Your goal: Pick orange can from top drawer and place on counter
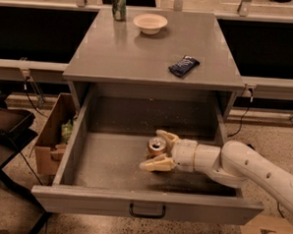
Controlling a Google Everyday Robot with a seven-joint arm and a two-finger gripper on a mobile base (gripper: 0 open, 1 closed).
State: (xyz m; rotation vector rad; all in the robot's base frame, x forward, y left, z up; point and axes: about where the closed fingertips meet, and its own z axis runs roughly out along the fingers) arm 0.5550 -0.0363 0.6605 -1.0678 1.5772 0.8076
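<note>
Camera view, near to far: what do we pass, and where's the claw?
Drawer handle → claw, open around the orange can inside the top drawer → on the counter: blue wrapper → bowl → green can.

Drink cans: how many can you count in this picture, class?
2. The green can stands at the counter's back left; the orange can stands in the top drawer, with the gripper around it. The cardboard box could hide more.
</note>
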